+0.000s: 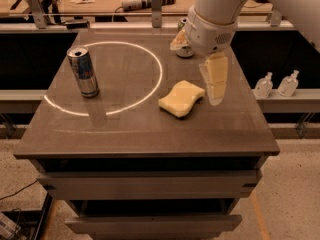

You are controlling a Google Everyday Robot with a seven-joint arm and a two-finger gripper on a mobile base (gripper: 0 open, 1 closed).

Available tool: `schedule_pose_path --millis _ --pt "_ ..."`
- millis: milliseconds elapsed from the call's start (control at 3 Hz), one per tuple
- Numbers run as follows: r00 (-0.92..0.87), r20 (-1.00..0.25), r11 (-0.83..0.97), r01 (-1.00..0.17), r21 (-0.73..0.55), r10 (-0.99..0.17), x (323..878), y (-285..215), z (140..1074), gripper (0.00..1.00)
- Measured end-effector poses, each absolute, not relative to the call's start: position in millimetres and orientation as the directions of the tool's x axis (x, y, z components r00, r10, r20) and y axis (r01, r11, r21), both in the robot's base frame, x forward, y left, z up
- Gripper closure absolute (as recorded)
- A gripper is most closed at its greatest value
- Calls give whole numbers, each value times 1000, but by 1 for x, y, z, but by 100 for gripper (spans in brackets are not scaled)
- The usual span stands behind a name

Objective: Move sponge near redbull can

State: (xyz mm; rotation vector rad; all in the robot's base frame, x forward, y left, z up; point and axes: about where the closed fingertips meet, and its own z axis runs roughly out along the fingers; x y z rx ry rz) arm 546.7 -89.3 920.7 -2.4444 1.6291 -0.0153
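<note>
You have three items, one a can mostly hidden behind the gripper. Sponge [181, 98]: pale yellow foam block with wavy edges, lying flat on the desk [150, 129], right of centre in your view. Redbull can [83, 71]: slim, blue and silver, upright, left side, well apart from the sponge. Gripper [216, 98]: hanging just beside the sponge's right end.

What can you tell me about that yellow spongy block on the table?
The sponge is a pale yellow foam block, soft-looking, with wavy S-curved edges and a flat top. It lies flat and slanted on the dark table, right of centre, just outside the pale ring. Nothing rests on it. The robot's gripper hangs close by its right end; they do not touch. The redbull can stands far off to its left.
</note>
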Motion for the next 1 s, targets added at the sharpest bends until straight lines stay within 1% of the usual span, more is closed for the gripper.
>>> schedule_pose_path --millis 333,1000 --pt "450 -119 -435 -891 -130 -885 554 -88 901 0" --pt "580 -127 -566 -814 -130 -805 559 -81 872 0"
